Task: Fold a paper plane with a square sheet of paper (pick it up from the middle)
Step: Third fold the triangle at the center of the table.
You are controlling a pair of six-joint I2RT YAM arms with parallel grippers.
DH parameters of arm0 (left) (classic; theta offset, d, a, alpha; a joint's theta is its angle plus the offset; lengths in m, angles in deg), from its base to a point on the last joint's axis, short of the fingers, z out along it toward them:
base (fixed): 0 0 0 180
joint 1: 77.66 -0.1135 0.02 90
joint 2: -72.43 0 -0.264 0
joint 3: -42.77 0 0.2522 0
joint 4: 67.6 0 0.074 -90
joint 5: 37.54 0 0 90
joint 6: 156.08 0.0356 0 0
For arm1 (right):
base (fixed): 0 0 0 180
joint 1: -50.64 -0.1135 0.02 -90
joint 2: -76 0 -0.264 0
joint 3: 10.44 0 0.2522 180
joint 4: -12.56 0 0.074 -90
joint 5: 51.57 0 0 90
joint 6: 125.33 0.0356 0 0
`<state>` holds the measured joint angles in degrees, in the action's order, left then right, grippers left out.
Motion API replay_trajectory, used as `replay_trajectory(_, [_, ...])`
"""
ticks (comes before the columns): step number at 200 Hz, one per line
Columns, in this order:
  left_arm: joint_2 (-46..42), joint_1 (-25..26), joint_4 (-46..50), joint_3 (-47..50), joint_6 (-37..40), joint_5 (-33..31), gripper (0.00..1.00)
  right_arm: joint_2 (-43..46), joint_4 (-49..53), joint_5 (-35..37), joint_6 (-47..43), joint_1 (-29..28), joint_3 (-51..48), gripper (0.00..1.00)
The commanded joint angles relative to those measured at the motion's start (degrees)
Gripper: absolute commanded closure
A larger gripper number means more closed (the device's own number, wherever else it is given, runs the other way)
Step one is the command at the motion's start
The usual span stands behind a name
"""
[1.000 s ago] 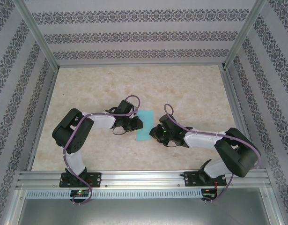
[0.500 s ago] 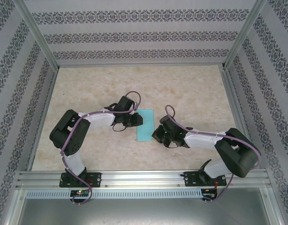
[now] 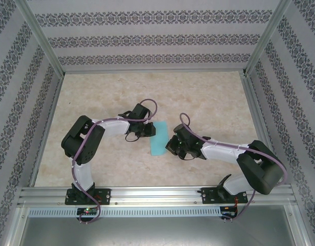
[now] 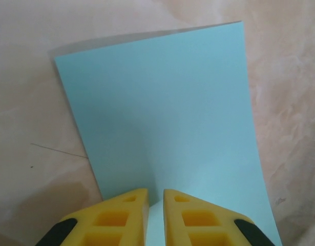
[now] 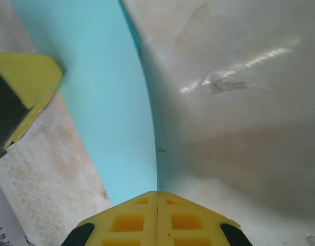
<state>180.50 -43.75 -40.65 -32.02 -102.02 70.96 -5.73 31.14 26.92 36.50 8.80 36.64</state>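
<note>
Mid-table, btwn both arms, turquoise sheet [image 3: 158,139] lies w/ one edge lifting. R gripper [image 5: 157,195] has just snapped shut on that edge, so a fold looks underway. L gripper [image 4: 155,193] sits over the sheet's left edge, thin gap, grip unclear.

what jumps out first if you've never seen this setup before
The turquoise sheet of paper at the middle of the marbled table draws the eye first, the one bright patch there. The left gripper and right gripper flank it from either side. In the right wrist view the yellow fingers are shut on the sheet's edge, and the sheet curves upward.
</note>
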Motion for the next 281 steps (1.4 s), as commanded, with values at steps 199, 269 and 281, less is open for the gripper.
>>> replay_trajectory(199, [-0.13,-1.57,4.44,-2.63,2.38,-3.53,0.82,-15.53,-8.40,-2.55,-7.69,0.29,12.38,0.95])
replay_trajectory(269, [2.19,-1.56,5.71,-3.16,2.98,-3.49,0.86,-17.57,-8.51,-2.64,-8.16,0.23,13.37,0.95])
replay_trajectory(281, [2.31,-1.56,5.71,-3.12,3.07,-3.39,0.86,-17.93,-8.51,-2.77,-8.26,0.27,13.45,0.95])
